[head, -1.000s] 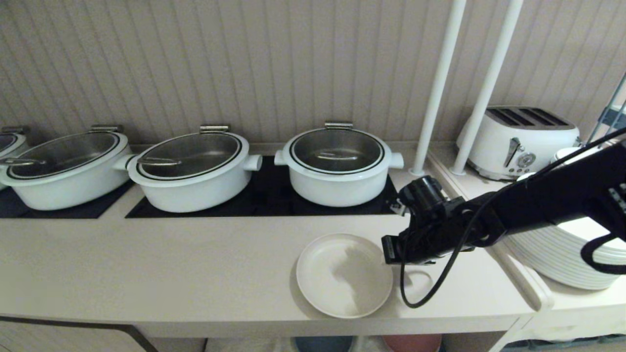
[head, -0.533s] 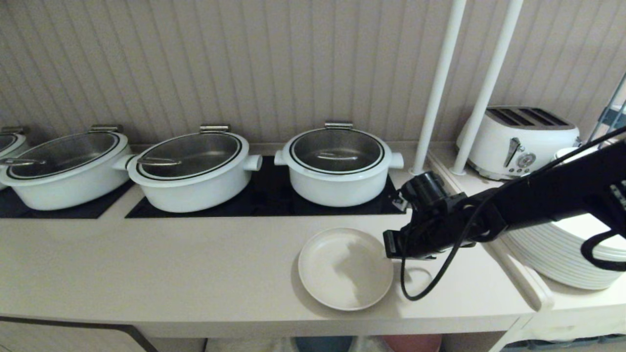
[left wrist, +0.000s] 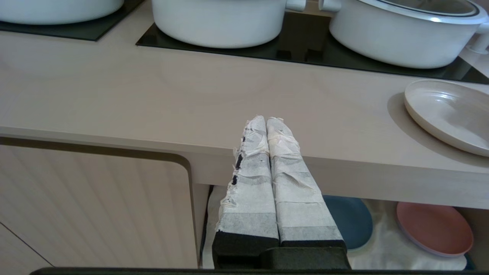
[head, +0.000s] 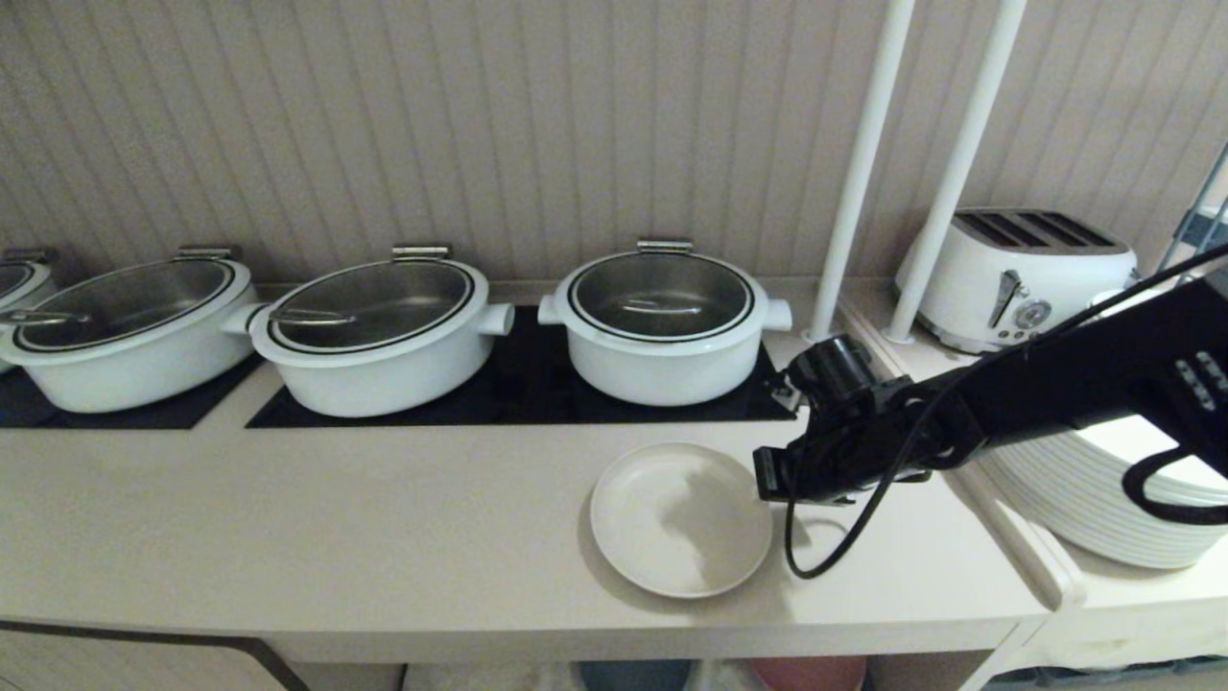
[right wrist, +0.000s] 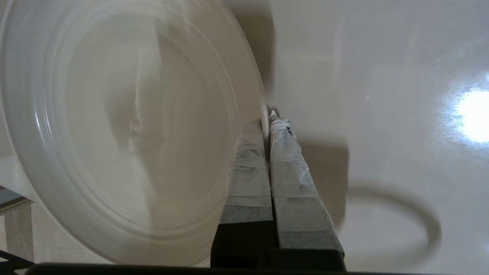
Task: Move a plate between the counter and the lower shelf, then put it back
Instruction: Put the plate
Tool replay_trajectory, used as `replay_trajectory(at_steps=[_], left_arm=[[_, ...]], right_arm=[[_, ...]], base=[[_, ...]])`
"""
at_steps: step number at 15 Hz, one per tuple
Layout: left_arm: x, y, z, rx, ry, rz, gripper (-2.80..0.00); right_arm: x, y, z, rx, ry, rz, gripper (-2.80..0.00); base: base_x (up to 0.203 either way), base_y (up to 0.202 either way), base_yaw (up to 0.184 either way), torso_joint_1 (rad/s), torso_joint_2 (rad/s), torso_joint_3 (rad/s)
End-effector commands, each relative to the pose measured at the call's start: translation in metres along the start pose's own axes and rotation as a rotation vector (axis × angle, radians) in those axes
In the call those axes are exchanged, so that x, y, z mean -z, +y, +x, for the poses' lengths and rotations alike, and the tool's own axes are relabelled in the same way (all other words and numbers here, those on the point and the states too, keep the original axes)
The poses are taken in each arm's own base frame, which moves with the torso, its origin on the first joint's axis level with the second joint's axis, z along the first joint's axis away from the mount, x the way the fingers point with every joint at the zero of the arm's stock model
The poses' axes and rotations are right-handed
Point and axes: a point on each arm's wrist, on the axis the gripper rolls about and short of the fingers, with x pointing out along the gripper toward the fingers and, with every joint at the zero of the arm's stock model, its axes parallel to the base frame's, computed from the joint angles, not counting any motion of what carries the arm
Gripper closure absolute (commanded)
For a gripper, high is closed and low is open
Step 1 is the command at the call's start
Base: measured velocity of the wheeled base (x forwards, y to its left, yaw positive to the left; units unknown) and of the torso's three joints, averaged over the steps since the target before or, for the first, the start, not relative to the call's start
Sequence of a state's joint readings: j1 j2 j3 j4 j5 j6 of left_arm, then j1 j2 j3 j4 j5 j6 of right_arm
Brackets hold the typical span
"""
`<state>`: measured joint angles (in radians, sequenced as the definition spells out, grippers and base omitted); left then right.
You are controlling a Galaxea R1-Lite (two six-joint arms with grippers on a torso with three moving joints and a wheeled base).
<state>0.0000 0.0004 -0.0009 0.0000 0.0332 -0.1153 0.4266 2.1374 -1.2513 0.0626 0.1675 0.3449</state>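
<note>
The cream-beige plate (head: 681, 518) (right wrist: 130, 126) (left wrist: 447, 114) lies low on the pale counter (head: 384, 518), in front of the rightmost pot. My right gripper (head: 767, 477) (right wrist: 266, 120) reaches in from the right and is shut on the plate's right rim, one finger inside and one outside. A shadow rings the plate; I cannot tell whether it rests on the slab. My left gripper (left wrist: 266, 122) stays shut and empty, parked before the counter's front edge. The lower shelf (left wrist: 382, 248), with its pale cloth floor, shows under the counter.
Four white pots (head: 662, 326) (head: 374, 331) (head: 125, 321) stand on black hob panels behind the plate. To the right are two white poles (head: 854, 173), a toaster (head: 1017, 274) and stacked white plates (head: 1103, 499). A blue plate (left wrist: 351, 221) and a pink plate (left wrist: 435, 229) lie on the shelf.
My right gripper has carried the plate a little away from the counter's front edge, toward the pots. The left gripper has kept still.
</note>
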Motion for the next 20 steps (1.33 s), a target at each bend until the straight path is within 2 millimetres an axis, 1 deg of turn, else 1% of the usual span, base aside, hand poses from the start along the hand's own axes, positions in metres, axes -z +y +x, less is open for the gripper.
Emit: replay_trajectory(at_steps=[1, 20], left_arm=[[0.0002, 0.0000, 0.0000, -0.001, 0.000, -0.001, 0.00], [-0.0002, 0.0000, -0.0001, 0.000, -0.001, -0.001, 0.00]], right_arm=[[0.0004, -0.0004, 0.0014, 0.000, 0.004, 0.001, 0.00], [0.0010, -0.0014, 0.0022, 0.003, 0.009, 0.002, 0.00]], base=[[0.000, 0.000, 0.000, 0.000, 0.00, 0.000], [0.000, 0.000, 0.000, 0.000, 0.00, 0.000]])
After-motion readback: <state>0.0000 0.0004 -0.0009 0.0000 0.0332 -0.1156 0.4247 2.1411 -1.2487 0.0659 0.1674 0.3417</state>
